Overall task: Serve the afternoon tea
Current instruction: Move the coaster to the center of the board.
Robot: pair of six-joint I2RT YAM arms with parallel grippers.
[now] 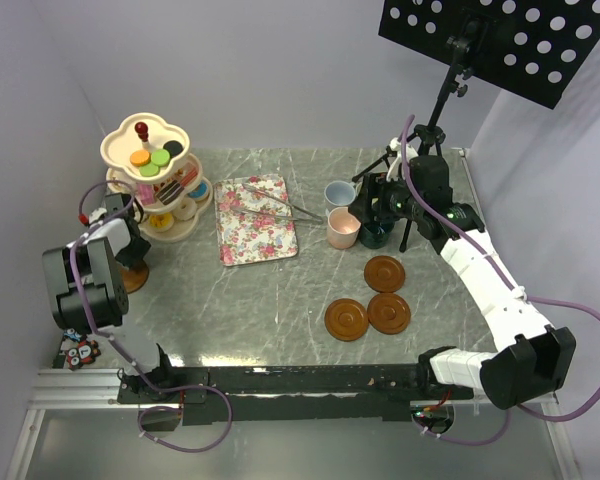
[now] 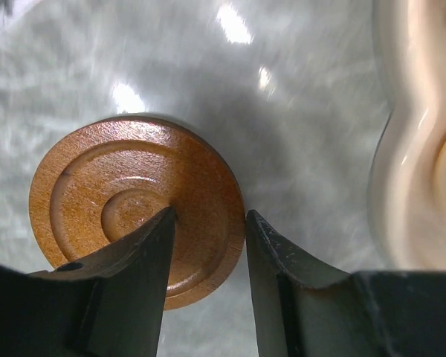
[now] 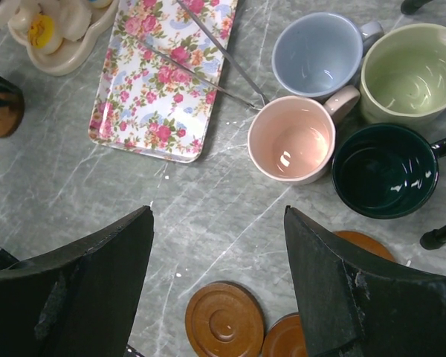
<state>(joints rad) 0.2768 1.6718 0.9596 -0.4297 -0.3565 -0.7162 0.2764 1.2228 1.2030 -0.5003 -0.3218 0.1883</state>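
My left gripper [image 2: 208, 216] hangs low over a brown saucer [image 2: 111, 193] on the table beside the cream stand [image 2: 401, 149]. Its jaws are apart and straddle the saucer's right rim, one finger over the wood, the other just outside it. The stand [image 1: 145, 150] holds colourful cakes and macarons. My right gripper [image 3: 218, 216] is open and empty above bare table, short of the pink mug [image 3: 291, 139], light blue mug [image 3: 316, 53], light green mug [image 3: 410, 74] and dark green mug [image 3: 385, 169]. Three more saucers [image 1: 384, 271] [image 1: 389, 312] [image 1: 346, 319] lie at centre right.
A floral tray [image 1: 255, 220] lies between the stand and the mugs, with metal tongs [image 3: 215, 56] across it. A black tripod [image 1: 430, 130] stands behind the mugs, close to my right arm. The stand is close on the left gripper's far side.
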